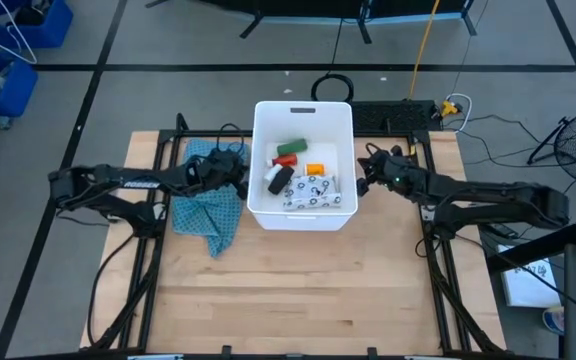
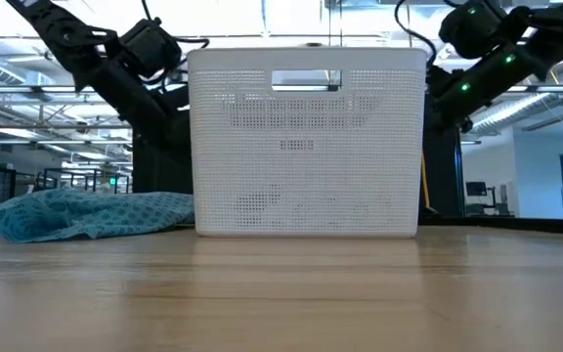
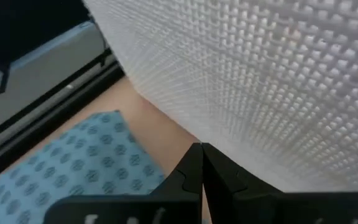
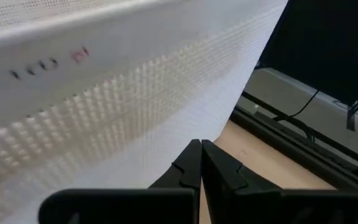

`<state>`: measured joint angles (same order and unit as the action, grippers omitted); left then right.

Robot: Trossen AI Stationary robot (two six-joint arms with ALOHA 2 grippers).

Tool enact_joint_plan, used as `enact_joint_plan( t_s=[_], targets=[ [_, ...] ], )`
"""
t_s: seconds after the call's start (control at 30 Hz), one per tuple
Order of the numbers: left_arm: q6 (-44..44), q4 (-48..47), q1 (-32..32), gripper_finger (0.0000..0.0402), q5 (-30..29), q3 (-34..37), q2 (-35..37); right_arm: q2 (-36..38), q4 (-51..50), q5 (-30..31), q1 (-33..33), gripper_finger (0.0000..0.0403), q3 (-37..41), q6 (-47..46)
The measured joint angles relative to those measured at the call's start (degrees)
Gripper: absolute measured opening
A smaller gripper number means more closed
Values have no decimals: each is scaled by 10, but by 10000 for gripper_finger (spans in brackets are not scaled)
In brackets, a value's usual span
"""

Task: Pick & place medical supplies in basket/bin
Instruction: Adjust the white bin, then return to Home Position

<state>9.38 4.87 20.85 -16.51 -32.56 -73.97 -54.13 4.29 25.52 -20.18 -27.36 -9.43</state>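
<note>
We count one wooden bench (image 1: pixel 298 290), one white tub (image 1: pixel 303 115), one teal cloth (image 1: pixel 208 215), two arms and six small supplies.

The tub stands at the bench's far middle, a handle slot in its short wall toward the low camera. The cloth lies crumpled on the bench just beside the tub's left wall.

Inside the tub we count one white speckled pouch (image 1: pixel 313 192), one black oblong (image 1: pixel 281 179), one green block (image 1: pixel 292 147), one orange-red bottle (image 1: pixel 315 169) and one small white bottle (image 1: pixel 273 174). We also note a small red piece (image 1: pixel 286 159) beside the green block. All lie on the tub floor, the pouch nearest the near wall.

The left tool (image 1: pixel 240 172) sits outside the tub's left wall, above the cloth's far edge; its wrist view shows the fingers (image 3: pixel 191 171) pressed together with nothing between them. The right tool (image 1: pixel 365 170) sits outside the tub's right wall; its fingers (image 4: pixel 191 165) are likewise closed and empty. Neither tool touches any supply; the tub lies between them.

The bench is pale plank wood in a dark frame. Beyond it, grey floor with dark lines, blue crates (image 1: pixel 8 40) at far left, and cables.
</note>
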Motion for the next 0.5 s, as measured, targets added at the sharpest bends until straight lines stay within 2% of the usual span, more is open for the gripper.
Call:
enact_joint_plan(
  t_s=[0.27,0.5],
  targets=[
    [1,-76,-4,3,-20,-1,69,60,-64,0,0,0,0,-4],
    [5,-256,-46,3,-37,1,176,129,-200,-2,30,0,0,-45]
  ],
)
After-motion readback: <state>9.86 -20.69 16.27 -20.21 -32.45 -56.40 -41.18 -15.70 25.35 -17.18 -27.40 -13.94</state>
